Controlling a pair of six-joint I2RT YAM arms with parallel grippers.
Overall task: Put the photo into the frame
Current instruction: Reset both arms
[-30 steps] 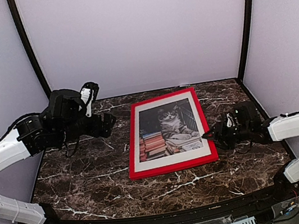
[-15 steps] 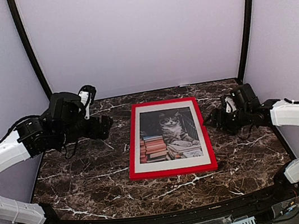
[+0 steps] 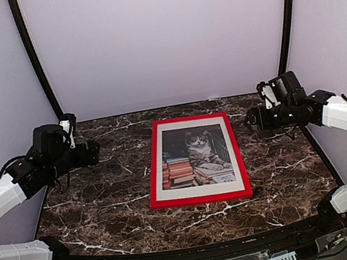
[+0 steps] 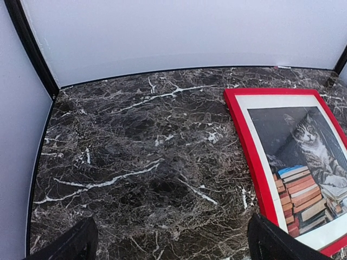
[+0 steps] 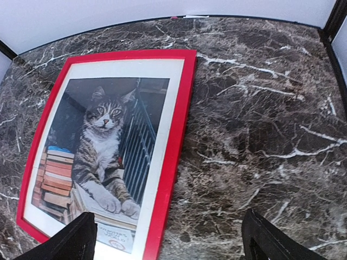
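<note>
The red frame (image 3: 200,195) lies flat on the dark marble table (image 3: 105,200), face up. The photo (image 3: 195,156) of a grey tabby cat with red-orange books sits inside it behind a white mat border (image 3: 199,189). The frame also shows in the left wrist view (image 4: 246,135) and the right wrist view (image 5: 173,151), with the photo (image 5: 100,151) inside. My left gripper (image 3: 92,152) is open and empty, above the table left of the frame. My right gripper (image 3: 251,121) is open and empty, above the table right of the frame's top corner.
White enclosure walls (image 3: 159,40) with black corner posts (image 3: 35,59) surround the table. A black curved rail (image 3: 193,252) runs along the near edge.
The frame settled flat from a tilted pose. My right gripper let it go and drew back up and right. My left arm pulled back to the left.
</note>
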